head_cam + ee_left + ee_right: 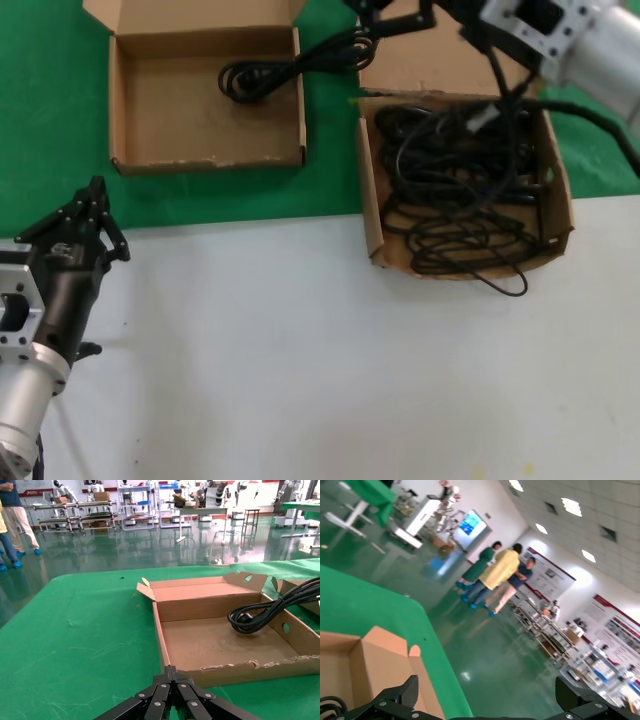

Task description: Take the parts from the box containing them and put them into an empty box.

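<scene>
The right gripper (395,15) is at the far edge of the head view, above the gap between the 2 boxes, and its jaws stand wide apart in the right wrist view with nothing between them. 1 cord (290,68) lies with its coil inside the small box (130,95), but its tail hangs over the wall toward the big box (372,215). The step in hand seems to be the release of this cord. To do it well, the arm should draw back without catching the tail, and the tail should be pushed inside the wall. The other cords (460,185) are tangled in the big box, so the next grasp should take 1 strand near a plug. The left gripper (85,225) waits, closed and empty, in front of the small box.
</scene>
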`<action>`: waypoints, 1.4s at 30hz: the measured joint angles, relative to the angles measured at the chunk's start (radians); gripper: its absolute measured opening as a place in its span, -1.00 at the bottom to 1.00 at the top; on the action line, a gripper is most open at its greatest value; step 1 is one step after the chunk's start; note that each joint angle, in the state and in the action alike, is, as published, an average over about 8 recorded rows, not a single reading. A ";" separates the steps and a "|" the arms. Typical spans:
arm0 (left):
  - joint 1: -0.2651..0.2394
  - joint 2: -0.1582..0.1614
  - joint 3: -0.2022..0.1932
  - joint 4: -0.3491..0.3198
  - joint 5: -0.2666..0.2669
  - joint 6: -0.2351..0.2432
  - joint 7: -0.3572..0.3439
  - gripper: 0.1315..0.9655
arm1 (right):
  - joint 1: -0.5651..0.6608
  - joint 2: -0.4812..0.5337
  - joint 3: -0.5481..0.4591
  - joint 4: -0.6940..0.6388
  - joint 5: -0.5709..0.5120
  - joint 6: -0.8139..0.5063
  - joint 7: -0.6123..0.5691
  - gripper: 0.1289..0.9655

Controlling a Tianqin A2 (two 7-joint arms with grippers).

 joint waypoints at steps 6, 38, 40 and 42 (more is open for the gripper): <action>0.000 0.000 0.000 0.000 0.000 0.000 0.000 -0.97 | -0.104 0.038 0.042 0.077 0.034 0.041 0.008 0.99; 0.001 0.000 -0.001 0.000 -0.002 -0.001 0.001 -0.72 | -0.328 0.010 0.168 0.135 0.214 0.089 -0.125 1.00; 0.002 0.000 -0.001 0.000 -0.002 -0.002 0.001 -0.64 | -0.343 0.008 0.171 0.136 0.216 0.099 -0.113 1.00; 0.002 0.000 -0.001 0.000 -0.003 -0.002 0.001 -0.56 | -0.358 0.005 0.174 0.137 0.219 0.110 -0.101 1.00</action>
